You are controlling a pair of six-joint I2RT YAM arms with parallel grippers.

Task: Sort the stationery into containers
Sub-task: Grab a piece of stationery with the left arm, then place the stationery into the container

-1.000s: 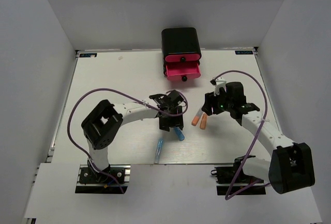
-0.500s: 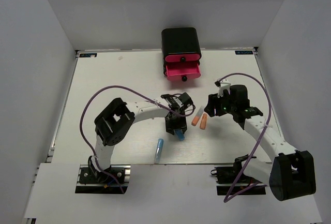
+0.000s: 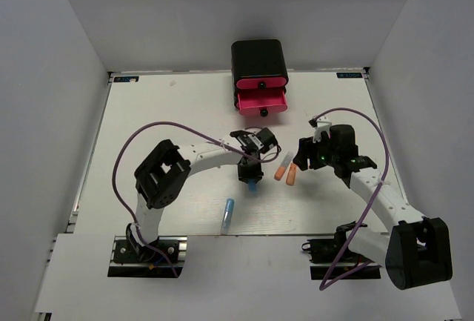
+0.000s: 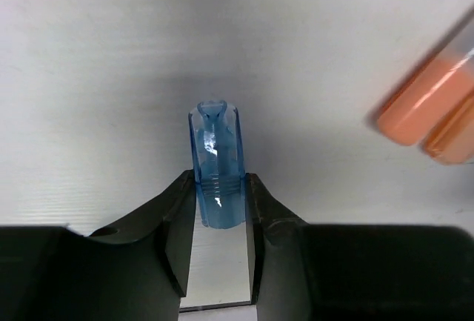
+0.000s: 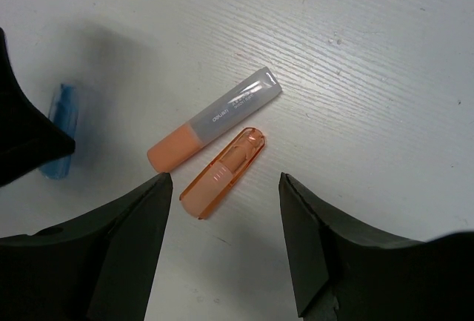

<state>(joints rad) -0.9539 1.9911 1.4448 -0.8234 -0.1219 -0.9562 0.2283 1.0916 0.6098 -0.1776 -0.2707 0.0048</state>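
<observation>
Left wrist view: the left gripper [image 4: 219, 187] is clenched on the blue marker [image 4: 217, 147]. Its two fingers [image 4: 275, 224] press the marker's near end from either side. The marker's long axis runs straight out from between the fingers, along the line of the gripper's reach, and its rounded end points away from the wrist. I cannot tell whether it rests on the table [image 4: 89, 54] or is just off it.

From above, the left gripper [image 3: 250, 176] sits mid-table. The open drawer [image 3: 261, 103] lies well apart from it, towards the far edge and slightly to the right, with its mouth facing the arms. The coming carry, as I judge it, goes almost straight ahead. The marker's axis would need to end up along the drawer's width to drop in cleanly. The black cabinet [image 3: 259, 58] stands behind the drawer.

The right gripper [image 5: 222, 187] is spread wide and holds nothing. It hangs over the orange marker [image 5: 215, 124] and the stubby orange stick [image 5: 222, 171]. These lie side by side, close together, and both slant from lower left to upper right across the gap between the fingers. The right arm is the nearer one to these. A light blue pen [image 3: 227, 215] lies toward the near edge, closer to the left arm.
</observation>
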